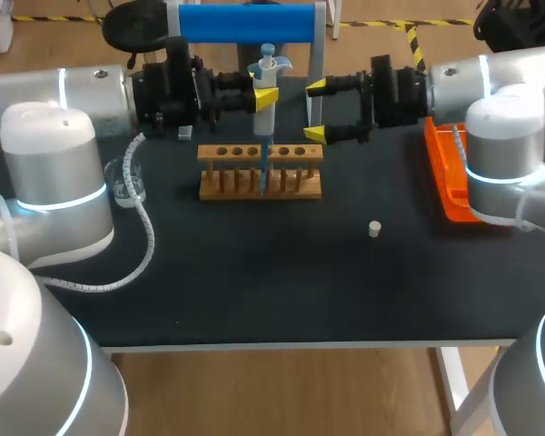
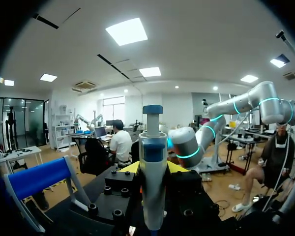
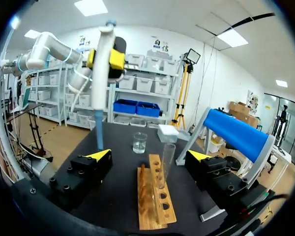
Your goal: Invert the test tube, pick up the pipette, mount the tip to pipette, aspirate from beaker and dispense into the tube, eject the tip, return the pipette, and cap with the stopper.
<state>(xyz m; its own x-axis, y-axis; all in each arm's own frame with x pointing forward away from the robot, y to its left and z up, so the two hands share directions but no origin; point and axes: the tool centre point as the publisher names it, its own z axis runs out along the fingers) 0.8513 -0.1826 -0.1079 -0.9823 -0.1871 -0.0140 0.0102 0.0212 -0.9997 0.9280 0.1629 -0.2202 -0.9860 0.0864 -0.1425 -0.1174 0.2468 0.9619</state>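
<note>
Left pincer [image 1: 265, 97] pinches the pipette [image 1: 264, 127] upright. Its tip seems to hang beside the tube [image 3: 168, 157], not over it. Right pincer [image 1: 315, 111] is spread.

Being lit brightly and evenly from ceiling panels [image 2: 127, 31] overhead. Casting only soft, faint shadows on the dark surface [image 1: 254, 272]. Glaring white off the rounded arm shells [image 1: 50, 150]. Bending straight lines toward the rims in both wrist views.

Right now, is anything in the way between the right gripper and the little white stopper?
Nothing visible. The stopper lies alone on the dark table, and only bare table shows between it and the open right gripper.
</note>
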